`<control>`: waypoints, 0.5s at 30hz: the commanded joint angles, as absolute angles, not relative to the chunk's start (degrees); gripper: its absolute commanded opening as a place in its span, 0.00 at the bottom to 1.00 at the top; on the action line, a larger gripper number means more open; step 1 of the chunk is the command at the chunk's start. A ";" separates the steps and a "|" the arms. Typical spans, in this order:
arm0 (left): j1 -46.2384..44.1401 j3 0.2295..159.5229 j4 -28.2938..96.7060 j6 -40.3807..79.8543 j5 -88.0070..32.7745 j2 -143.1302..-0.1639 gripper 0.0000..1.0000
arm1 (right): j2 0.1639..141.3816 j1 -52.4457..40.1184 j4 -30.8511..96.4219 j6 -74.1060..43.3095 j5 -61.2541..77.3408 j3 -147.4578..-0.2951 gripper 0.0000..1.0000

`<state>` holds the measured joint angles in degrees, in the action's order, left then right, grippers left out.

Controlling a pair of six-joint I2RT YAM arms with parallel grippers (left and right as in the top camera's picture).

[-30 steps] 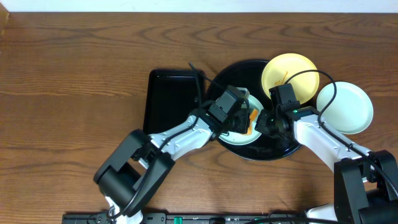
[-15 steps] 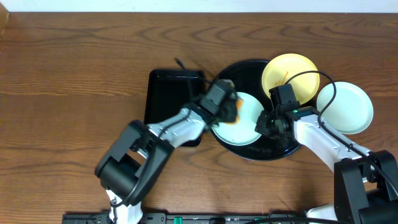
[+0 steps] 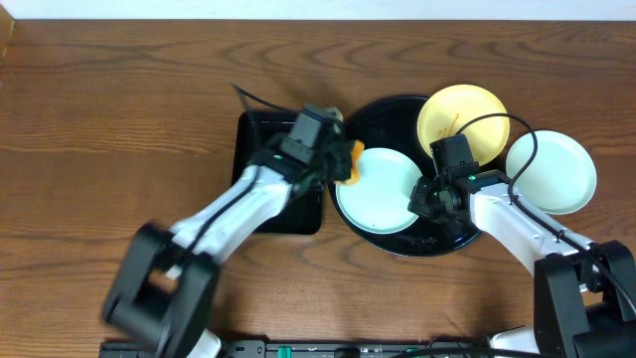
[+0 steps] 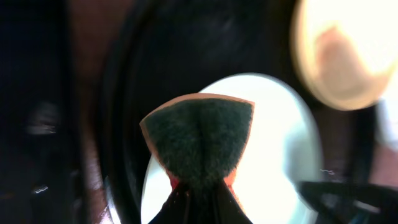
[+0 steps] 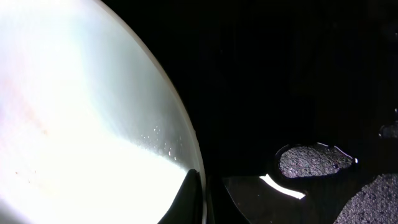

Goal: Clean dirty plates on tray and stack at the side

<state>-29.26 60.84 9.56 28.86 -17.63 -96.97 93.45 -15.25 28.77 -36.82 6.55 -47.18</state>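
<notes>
- The left claw (image 3: 341, 165) is clamped on an orange sponge (image 3: 349, 164), pinching it at the middle so it folds
- In the left wrist view the sponge's dark green scouring face points at the camera with an orange edge around it; that view is blurred
- The sponge sits above the tray's left rim, just beside the left edge of the mint plate (image 3: 383, 191); I cannot tell whether it touches either
- The mint plate lies flat in the lower middle of the round black tray (image 3: 383, 114), and its surface looks clean from overhead
- The right claw (image 3: 423, 198) is closed on the mint plate's right rim; in the right wrist view its fingertips (image 5: 194, 198) meet at the plate's edge, with the glossy tray beside them
- The yellow plate (image 3: 467, 111) rests on the tray's upper right part, reaching over the rim, and has a thin reddish smear near its middle
- A second mint plate (image 3: 553, 171) lies on the wooden counter (image 3: 119, 119) just right of the tray, beside the yellow plate
- A rectangular tray (image 3: 260, 149) sits on the counter to the left of the round tray, partly under the left arm
</notes>
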 commanded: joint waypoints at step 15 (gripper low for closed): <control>-19.62 59.88 21.91 25.28 -1.37 -90.13 0.08 | 92.18 -15.73 20.12 -25.69 7.14 -46.85 0.01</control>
